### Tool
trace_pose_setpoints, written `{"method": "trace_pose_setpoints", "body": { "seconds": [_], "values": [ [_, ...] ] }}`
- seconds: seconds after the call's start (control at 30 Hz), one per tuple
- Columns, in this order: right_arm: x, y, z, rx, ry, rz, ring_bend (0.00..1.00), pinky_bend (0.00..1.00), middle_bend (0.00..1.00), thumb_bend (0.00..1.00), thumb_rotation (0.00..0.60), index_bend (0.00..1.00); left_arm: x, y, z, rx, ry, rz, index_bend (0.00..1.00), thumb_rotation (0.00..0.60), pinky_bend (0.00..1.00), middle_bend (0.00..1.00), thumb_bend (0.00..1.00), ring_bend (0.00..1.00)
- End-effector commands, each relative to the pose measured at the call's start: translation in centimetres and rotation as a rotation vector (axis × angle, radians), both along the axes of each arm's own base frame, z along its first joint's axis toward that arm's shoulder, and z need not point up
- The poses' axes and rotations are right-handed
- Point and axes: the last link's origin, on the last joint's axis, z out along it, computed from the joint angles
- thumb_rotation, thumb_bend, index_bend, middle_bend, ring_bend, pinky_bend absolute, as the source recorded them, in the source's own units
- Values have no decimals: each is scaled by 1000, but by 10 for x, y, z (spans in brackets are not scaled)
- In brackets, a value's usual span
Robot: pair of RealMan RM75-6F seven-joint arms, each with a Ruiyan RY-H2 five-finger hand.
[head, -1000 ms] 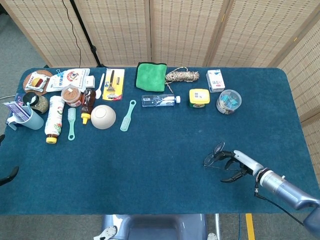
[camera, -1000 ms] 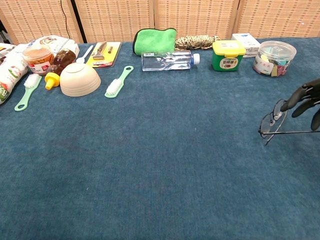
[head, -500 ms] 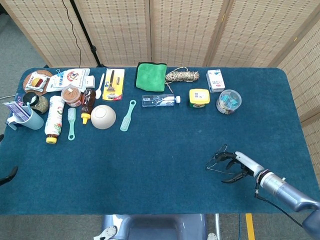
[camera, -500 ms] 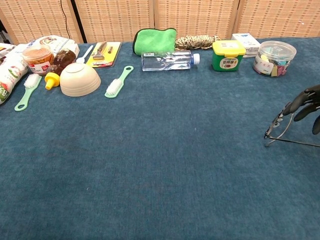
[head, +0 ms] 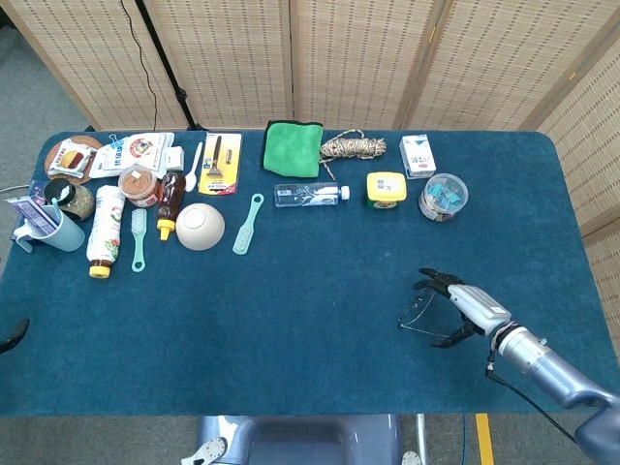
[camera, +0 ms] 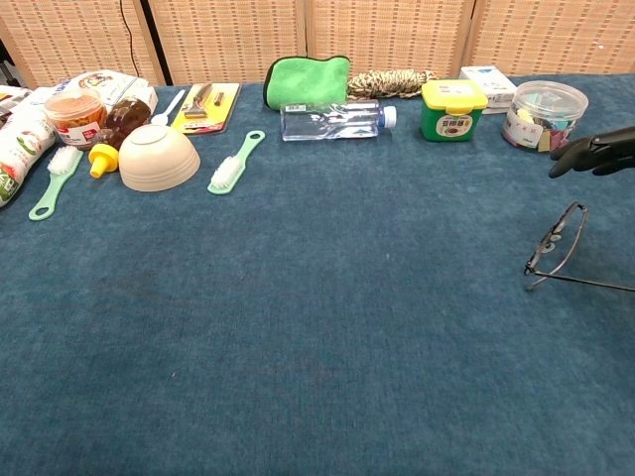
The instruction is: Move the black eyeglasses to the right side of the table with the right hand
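Note:
The black eyeglasses [camera: 556,241] lie on the blue cloth at the table's right side, one temple arm stretched toward the right edge. In the head view the eyeglasses [head: 415,312] sit just left of my right hand [head: 457,306]. That hand holds nothing and its fingers are spread. In the chest view the right hand [camera: 595,153] hovers above and behind the glasses, apart from them. Only a dark tip of my left hand [head: 12,335] shows at the left edge of the head view, too little to read.
Along the far edge stand a round tub of clips [camera: 542,114], a yellow-lidded green jar [camera: 449,107], a white box [camera: 488,83], a clear bottle [camera: 335,120], a green cloth [camera: 307,79] and a rope bundle [camera: 390,80]. A bowl [camera: 157,157] and brushes lie far left.
My right hand has let go of the eyeglasses and risen away from them. The glasses have settled flat on the cloth.

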Motion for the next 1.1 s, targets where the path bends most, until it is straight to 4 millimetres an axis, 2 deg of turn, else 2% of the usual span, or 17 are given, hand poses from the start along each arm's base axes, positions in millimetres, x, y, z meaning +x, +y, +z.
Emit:
{"method": "trace_pose_setpoints", "body": {
  "seconds": [0.03,0.3,0.47,0.8,1.1],
  "values": [
    [18,-3,-17,-70,131,85,0,0,0,24,600,158,1,1,1,2,1,-3,46,570,0,0,244,0],
    [27,-5,-37,-95,232,142,0,0,0,23,600,159,3,4,4,11,8,-11,46,570,0,0,245,0],
    [25,-6,-50,-110,292,157,0,0,0,23,600,168,3,4,6,13,9,-11,46,570,0,0,245,0],
    [10,-5,-61,-142,372,157,0,0,0,23,600,174,2,4,6,12,11,-8,46,570,0,0,245,0],
    [-3,-3,-61,-181,411,142,0,0,0,23,600,188,3,3,4,9,10,-7,46,568,0,0,244,0]
  ]
}}
